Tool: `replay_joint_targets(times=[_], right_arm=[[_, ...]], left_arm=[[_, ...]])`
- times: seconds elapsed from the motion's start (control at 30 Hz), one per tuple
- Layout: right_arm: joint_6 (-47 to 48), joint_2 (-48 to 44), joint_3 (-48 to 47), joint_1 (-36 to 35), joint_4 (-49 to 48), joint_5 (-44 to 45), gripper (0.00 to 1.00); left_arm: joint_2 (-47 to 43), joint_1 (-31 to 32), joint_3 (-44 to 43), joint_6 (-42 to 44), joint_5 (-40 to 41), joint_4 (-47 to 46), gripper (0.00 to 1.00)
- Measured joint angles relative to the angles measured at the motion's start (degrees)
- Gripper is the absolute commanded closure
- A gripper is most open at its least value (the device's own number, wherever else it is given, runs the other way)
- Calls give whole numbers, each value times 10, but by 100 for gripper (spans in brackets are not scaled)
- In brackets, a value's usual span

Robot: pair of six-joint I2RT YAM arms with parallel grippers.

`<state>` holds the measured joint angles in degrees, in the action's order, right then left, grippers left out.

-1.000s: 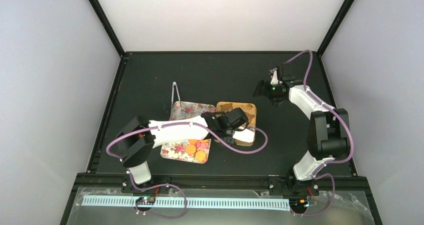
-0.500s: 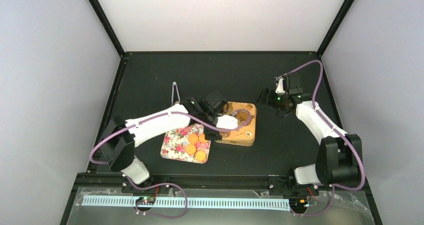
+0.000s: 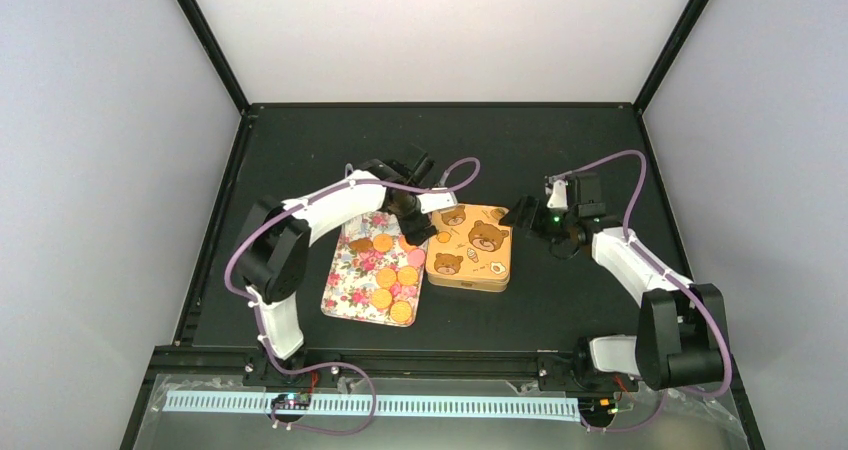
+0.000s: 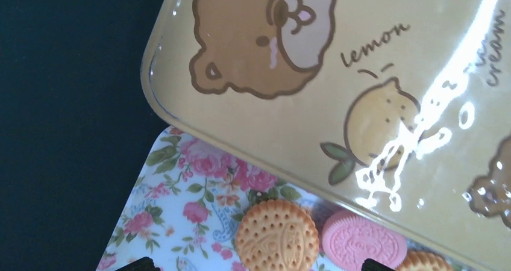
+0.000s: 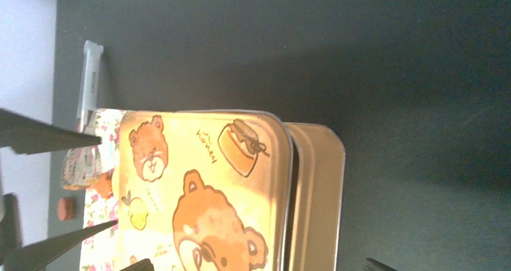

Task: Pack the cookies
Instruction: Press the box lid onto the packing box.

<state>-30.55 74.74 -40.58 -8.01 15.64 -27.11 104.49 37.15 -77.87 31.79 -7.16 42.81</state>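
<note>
Round cookies (image 3: 381,298) flat, apparently face-up, along the floral tray (image 3: 345,295)

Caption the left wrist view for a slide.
Bear-print tin next to floral tray holding an orange cookie and a pink cookie.

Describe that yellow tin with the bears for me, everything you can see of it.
The tin is a shallow rectangular box with rounded corners, of glossy golden-yellow metal. Its lid is printed with brown bears, a lemon and a honey jar. The lid lies flat but offset sideways from the base, so its edge overhangs the floral tray and partly hides some cookies. The tin stands on the black table.
</note>
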Motion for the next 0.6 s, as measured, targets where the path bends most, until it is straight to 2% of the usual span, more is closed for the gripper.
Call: replay_joint_targets(times=[0.27, 0.6], right_arm=[[-20, -6, 46, 0, -43, -46, 11], [-32, -4, 64, 0, -78, -87, 15]], left_arm=[[47, -2, -38, -45, -1, -8, 13], [61, 2, -73, -67, 5, -14, 14]])
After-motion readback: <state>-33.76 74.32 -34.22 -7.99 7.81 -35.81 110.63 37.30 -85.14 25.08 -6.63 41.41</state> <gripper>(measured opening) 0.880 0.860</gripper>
